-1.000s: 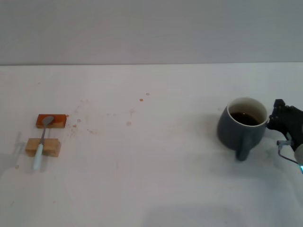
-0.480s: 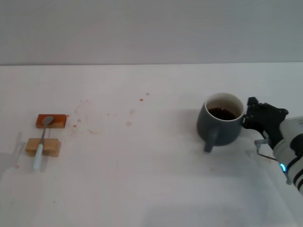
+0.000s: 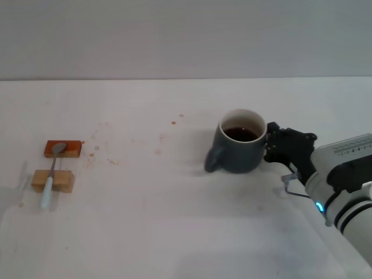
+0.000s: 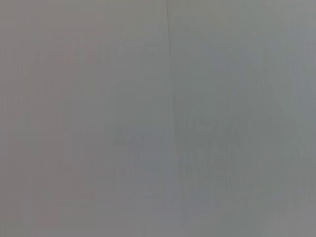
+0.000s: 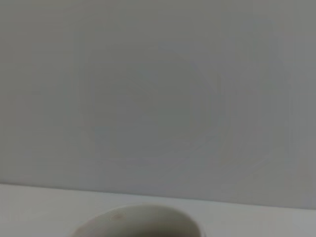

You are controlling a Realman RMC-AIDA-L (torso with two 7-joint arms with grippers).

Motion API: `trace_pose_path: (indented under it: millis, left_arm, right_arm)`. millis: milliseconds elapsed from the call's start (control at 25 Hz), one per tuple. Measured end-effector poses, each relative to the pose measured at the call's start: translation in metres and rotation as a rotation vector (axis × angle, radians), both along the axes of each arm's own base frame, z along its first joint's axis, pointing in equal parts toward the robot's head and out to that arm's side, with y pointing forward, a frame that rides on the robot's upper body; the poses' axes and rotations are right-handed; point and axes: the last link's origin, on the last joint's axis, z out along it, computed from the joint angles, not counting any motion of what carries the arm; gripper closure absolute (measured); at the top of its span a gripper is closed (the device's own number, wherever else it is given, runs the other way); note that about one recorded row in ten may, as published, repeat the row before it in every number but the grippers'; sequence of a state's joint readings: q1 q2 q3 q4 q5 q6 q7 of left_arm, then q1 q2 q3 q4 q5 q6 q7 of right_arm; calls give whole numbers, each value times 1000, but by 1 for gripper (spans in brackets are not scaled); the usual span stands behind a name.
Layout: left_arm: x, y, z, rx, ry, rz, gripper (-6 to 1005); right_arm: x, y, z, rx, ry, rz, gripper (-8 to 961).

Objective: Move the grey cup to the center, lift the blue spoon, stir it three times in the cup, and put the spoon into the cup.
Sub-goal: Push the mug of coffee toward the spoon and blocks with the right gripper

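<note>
The grey cup [image 3: 237, 149] stands on the white table right of the middle. Dark liquid shows inside and its handle points to the left. My right gripper [image 3: 273, 145] is against the cup's right side, touching it. The cup's white rim [image 5: 138, 222] shows close up in the right wrist view. The blue spoon [image 3: 51, 174] lies at the far left, its metal bowl on an orange block [image 3: 64, 149] and its pale handle across a tan block [image 3: 60, 181]. My left gripper is out of view.
The white table [image 3: 145, 221] runs back to a grey wall [image 3: 174, 35]. Small brown stains [image 3: 160, 139] dot the table left of the cup. The left wrist view shows only a plain grey surface.
The cup has slid left from the right edge toward the middle with my right gripper against it. Its handle has swung from pointing toward me to pointing left. The spoon has not moved.
</note>
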State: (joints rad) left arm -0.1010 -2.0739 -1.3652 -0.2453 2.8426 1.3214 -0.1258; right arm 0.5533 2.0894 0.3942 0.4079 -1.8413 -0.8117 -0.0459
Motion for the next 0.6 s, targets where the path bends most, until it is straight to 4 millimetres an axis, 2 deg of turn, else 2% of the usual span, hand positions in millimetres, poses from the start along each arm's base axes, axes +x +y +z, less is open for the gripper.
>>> trace_pose_path:
  millis: [600]
  left_arm:
    - [1,2,0,2,-2,-6,200]
  right_arm:
    - [-32,-1,-21,-98,12,80,955]
